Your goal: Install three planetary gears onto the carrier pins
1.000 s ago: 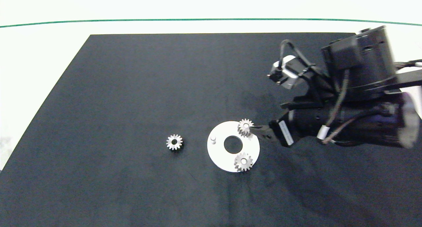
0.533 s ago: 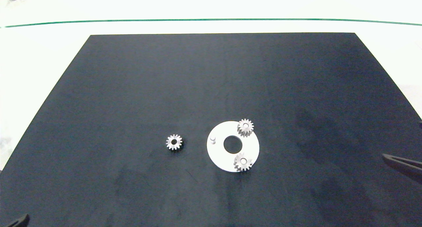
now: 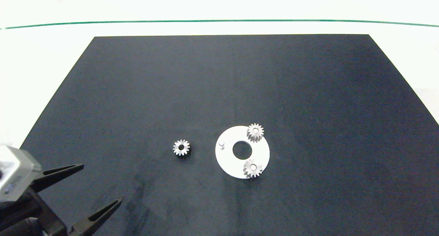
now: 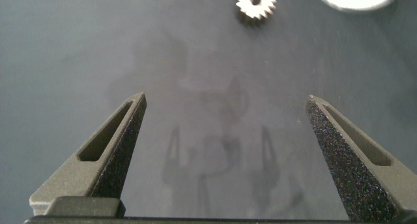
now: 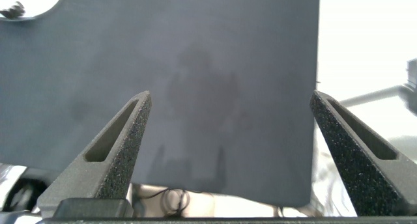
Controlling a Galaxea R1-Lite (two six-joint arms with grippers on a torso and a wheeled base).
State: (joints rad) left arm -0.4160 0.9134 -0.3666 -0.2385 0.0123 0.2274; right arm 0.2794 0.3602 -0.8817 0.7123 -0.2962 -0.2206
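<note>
While spread wide and empty, left tool (image 3: 97,186) low over dark worktop (image 3: 219,78); loose gear (image 3: 181,148) well ahead, two gears (image 3: 255,131) pinned on disc (image 3: 228,160) beyond. Right tool (image 5: 228,120) likewise agape, empty.

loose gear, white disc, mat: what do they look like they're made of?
Loose gear: likely metal, silvery with bright glints on the teeth. White disc: flat, matte white, plastic or painted metal; can't tell. Mat: dark, matte, faintly mottled, possibly fabric or rubber.
</note>
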